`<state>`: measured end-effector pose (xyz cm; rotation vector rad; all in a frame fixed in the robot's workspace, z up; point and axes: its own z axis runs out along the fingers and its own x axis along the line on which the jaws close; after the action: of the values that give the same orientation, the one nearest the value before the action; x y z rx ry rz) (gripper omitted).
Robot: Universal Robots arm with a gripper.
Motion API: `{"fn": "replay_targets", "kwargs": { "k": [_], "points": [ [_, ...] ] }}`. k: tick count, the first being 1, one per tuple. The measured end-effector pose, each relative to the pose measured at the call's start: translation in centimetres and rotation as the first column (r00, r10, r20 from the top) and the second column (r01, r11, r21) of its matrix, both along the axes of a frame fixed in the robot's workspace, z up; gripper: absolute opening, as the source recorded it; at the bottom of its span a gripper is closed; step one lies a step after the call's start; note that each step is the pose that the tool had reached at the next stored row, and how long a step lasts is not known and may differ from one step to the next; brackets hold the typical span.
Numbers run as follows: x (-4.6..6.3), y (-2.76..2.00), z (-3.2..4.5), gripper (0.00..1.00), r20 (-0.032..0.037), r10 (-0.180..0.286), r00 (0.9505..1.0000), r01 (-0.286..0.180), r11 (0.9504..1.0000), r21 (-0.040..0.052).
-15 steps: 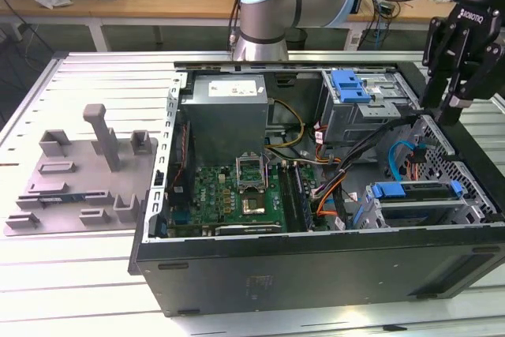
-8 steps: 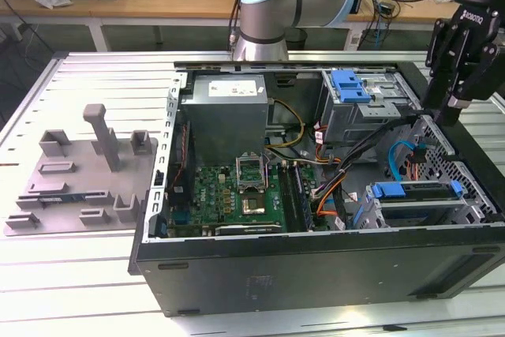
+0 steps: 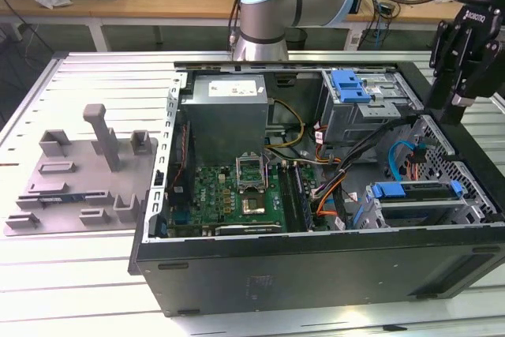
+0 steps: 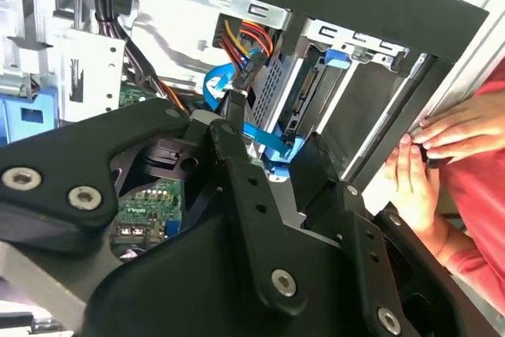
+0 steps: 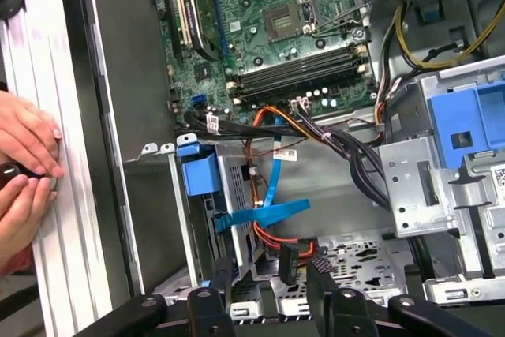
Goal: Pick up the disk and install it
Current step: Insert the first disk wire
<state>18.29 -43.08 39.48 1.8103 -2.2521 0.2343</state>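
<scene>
Fingers apart and empty, the end effector [image 5: 267, 278] hovers by the disk [image 5: 199, 179], apparently in its bay [image 5: 237, 165]; squaring up looks key.

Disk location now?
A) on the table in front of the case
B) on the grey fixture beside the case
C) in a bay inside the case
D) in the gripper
C: the disk, with its blue rail, sits slotted inside the case, and the gripper is open and holds nothing.

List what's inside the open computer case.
Motherboard, power supply, cables, a drive cage with a blue latch, and the disk in its blue rail, low on the exterior view's right. Whatever lies under the disk and power supply is covered.
</scene>
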Motion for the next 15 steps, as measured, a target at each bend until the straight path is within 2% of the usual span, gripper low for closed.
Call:
{"fn": "replay_targets", "kwargs": {
  "k": [2,5,11,15],
  "points": [
    [0.2,0.66,-0.20,0.51,0.0000,0.000,1.0000,0.000,0.9997,-0.0228],
    [0.3,1.16,-0.52,0.51,0.0000,-0.001,1.0000,0.001,0.9993,-0.0371],
    [0.3,1.47,-1.44,0.51,0.0000,-0.001,1.0000,0.001,0.9992,-0.0391],
    [0.4,1.77,-1.69,0.51,0.0000,-0.001,1.0000,0.001,0.9991,-0.0414]
  ]
}}
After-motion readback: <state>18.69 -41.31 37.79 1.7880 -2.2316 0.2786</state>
